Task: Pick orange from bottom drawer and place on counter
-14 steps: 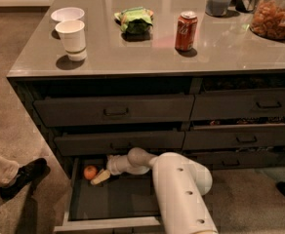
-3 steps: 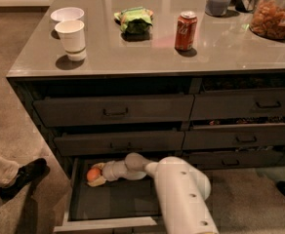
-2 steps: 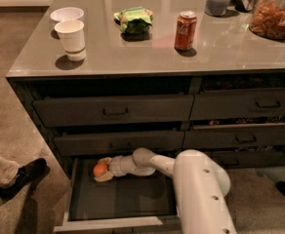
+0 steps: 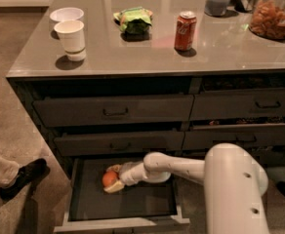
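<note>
We see the gripper (image 4: pixel 112 178) low inside the open bottom drawer (image 4: pixel 123 224), toward its back left part, at the end of a pale arm (image 4: pixel 181 167) that reaches in from the right. Its two light fingers (image 4: pixel 115 187) sit one above and one below the orange (image 4: pixel 108 178) and press against it, so we read the gripper as clamped on the fruit. The orange lies at the very tip of the gripper, on its left side, over the dark floor of the drawer; we cannot tell whether it rests on that floor or hangs just above it. The drawer's lighter front rim runs below the gripper, nearer to us.

Above the gripper come two rows of dark drawers with handles, and above those the counter (image 4: pixel 147 55). High over the gripper and a little to its left stand a paper cup (image 4: pixel 71 40) and, behind it, a white bowl (image 4: pixel 67 14). Almost straight above lies a green bag (image 4: pixel 134 19). Up and to the right of the gripper stands a red can (image 4: pixel 185 30), and farther right a jar (image 4: pixel 274 14) of orange-brown pieces. Well to the left of the gripper, at about its height, a dark shoe (image 4: pixel 23 178) rests on the carpet.
</note>
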Controlling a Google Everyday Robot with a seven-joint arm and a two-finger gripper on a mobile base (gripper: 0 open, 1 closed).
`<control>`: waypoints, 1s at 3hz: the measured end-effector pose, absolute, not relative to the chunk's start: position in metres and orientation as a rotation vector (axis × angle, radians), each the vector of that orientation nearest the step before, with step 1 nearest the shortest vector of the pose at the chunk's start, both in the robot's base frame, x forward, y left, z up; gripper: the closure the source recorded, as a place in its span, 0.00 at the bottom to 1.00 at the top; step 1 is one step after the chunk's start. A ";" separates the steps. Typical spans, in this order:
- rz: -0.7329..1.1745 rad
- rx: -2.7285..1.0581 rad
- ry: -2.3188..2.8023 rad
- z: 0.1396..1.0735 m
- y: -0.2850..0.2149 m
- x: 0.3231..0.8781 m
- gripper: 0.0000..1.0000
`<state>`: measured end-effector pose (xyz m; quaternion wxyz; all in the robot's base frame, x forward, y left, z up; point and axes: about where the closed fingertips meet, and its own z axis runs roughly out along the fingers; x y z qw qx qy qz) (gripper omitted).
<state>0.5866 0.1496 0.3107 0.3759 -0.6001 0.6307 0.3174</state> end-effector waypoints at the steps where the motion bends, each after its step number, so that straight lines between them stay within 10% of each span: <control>1: 0.779 -1.590 1.583 0.357 0.129 0.551 1.00; 3: 0.731 -1.668 1.503 0.488 0.131 0.500 1.00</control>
